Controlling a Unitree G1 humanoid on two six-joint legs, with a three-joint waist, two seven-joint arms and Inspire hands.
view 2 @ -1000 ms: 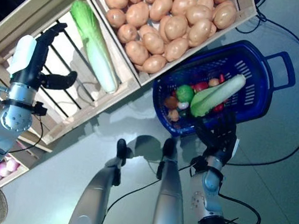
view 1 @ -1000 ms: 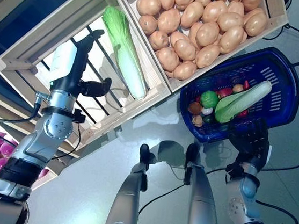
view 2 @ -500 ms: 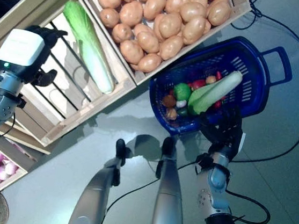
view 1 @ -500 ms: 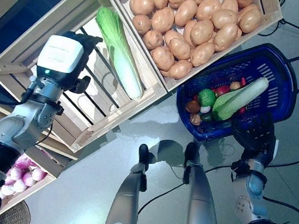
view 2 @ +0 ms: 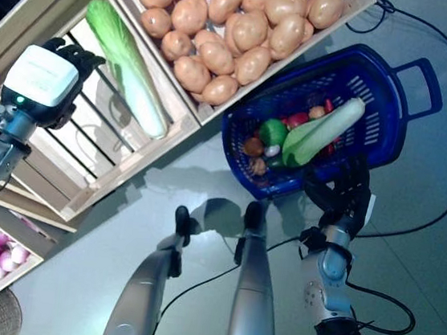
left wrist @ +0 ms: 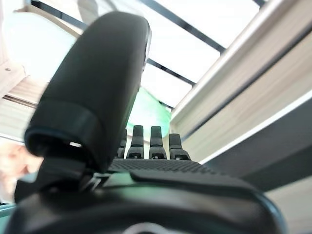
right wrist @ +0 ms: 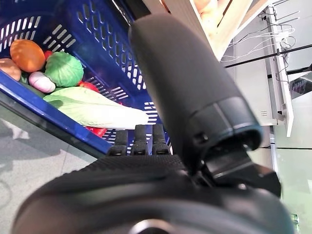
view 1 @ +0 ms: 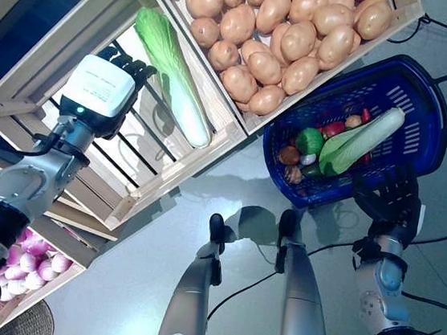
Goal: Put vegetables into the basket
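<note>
Left hand (view 1: 101, 93), upper left of the frame: fingers extended and relaxed, holding nothing, positioned over the slatted wooden crate (view 1: 68, 45), fingertips just beside the napa cabbage (view 1: 172, 73) lying in it. Right hand (view 1: 389, 199), lower right: fingers straight, unclenched, at the near rim of the blue basket (view 1: 435, 119). The basket contains a second napa cabbage (view 1: 361, 140) and small mixed vegetables (view 1: 307, 145). The adjacent crate holds potatoes (view 1: 284, 29).
</note>
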